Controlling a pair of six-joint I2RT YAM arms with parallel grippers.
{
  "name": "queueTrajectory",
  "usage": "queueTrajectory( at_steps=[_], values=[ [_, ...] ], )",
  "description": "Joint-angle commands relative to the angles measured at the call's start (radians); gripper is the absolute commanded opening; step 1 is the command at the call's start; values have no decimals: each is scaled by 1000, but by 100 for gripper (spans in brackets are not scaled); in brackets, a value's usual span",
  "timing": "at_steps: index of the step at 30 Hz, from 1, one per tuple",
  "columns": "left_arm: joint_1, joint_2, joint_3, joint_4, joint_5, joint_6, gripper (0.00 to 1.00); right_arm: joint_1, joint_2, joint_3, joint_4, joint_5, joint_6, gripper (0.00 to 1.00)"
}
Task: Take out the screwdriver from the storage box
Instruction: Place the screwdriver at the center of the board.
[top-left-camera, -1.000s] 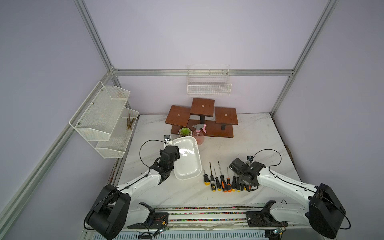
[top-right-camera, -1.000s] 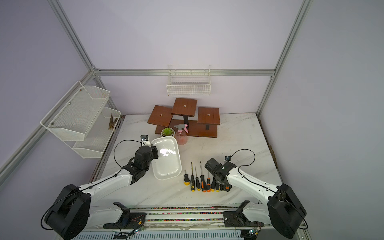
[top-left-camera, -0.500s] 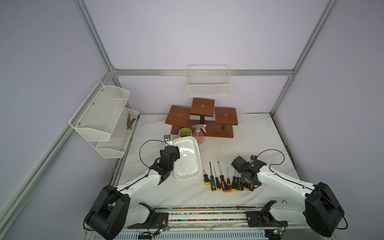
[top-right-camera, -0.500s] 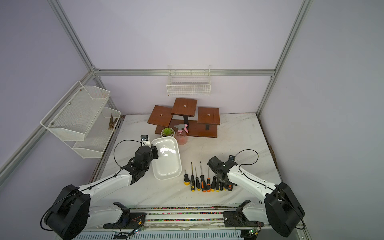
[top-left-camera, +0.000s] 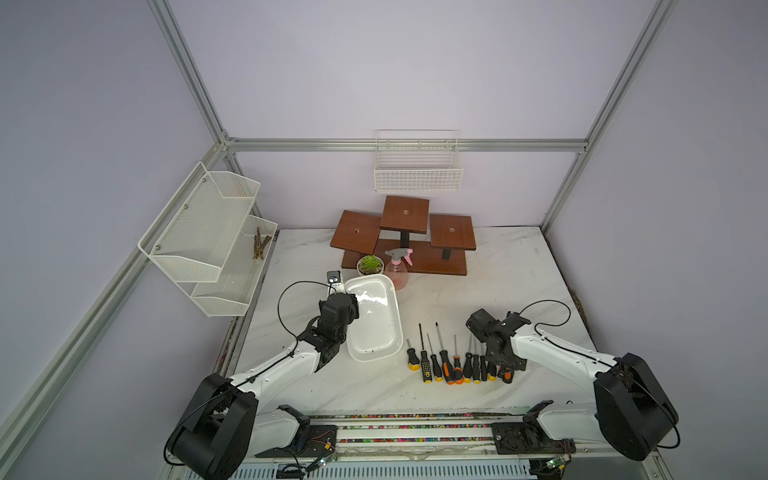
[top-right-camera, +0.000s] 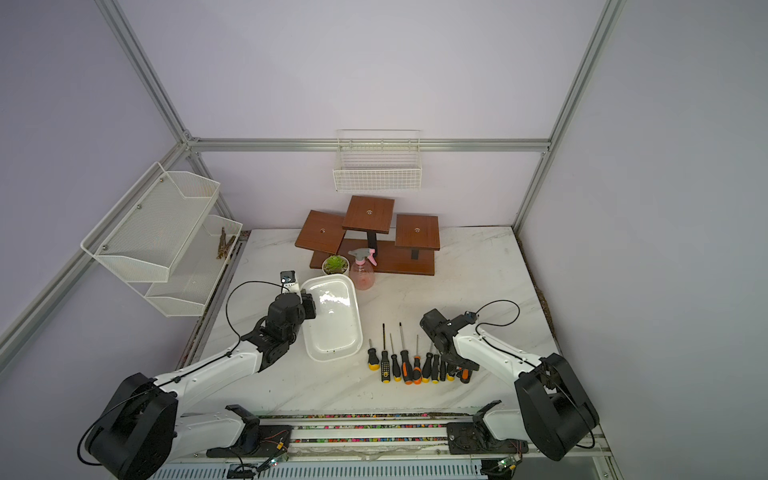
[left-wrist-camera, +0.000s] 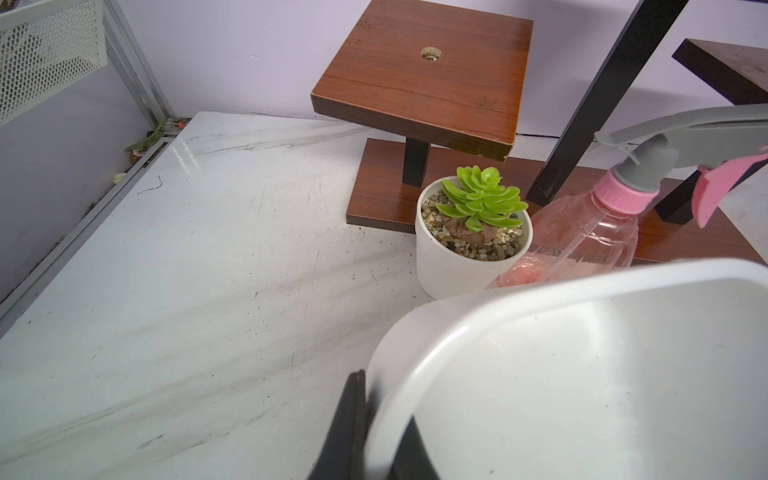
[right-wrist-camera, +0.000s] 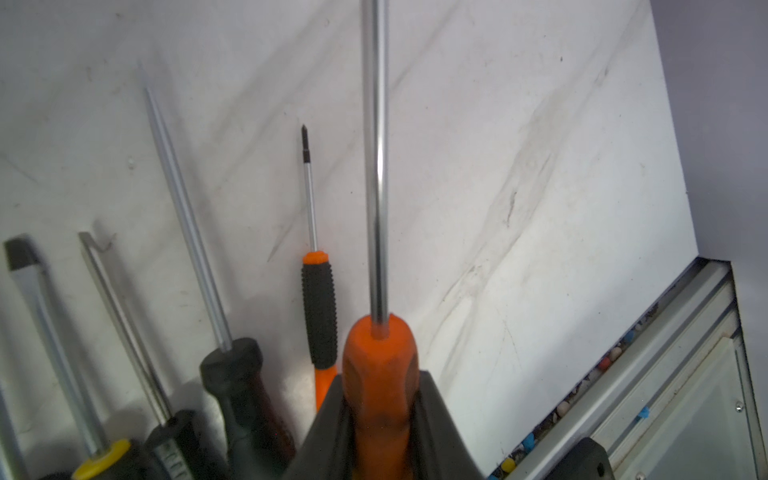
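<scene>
left gripper (left-wrist-camera: 380, 401), right gripper (right-wrist-camera: 381, 401): both clamped

Screwdrivers (top-left-camera: 445, 365) lie right of the storage box (top-left-camera: 374, 328).

- The storage box (top-left-camera: 397, 320) is a white, glossy, shallow rectangular tub with rounded corners and a rolled rim. Light glares off its inside floor.
- It sits left of centre on the worktop (top-left-camera: 478, 282), its long sides running near to far.
- The jaws of the left gripper (left-wrist-camera: 376, 432) pinch its left rim (left-wrist-camera: 457, 316), one outside the wall and one inside.
- The screwdriver (right-wrist-camera: 375, 249) has a fat orange handle and a long bright steel shaft.
- The jaws of the right gripper (right-wrist-camera: 380, 378) clamp its handle from both sides.
- It is at the right end of the row of screwdrivers (top-left-camera: 453, 365), right of the tub and apart from it, shaft pointing far.
</scene>
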Motion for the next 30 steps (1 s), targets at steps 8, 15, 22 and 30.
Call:
queueTrajectory(
  at_steps=[8,15,22,30],
  values=[
    [5,-58,-32,44,-3,5,0,-85,53,32,41,12,-56,0],
    [6,-45,-24,45,2,10,0,-125,85,24,82,0,-88,0],
    [6,-49,-28,47,2,12,0,-145,118,17,126,-17,-115,0],
    [5,-47,-26,46,8,17,0,-160,160,21,144,-32,-129,0]
  ],
)
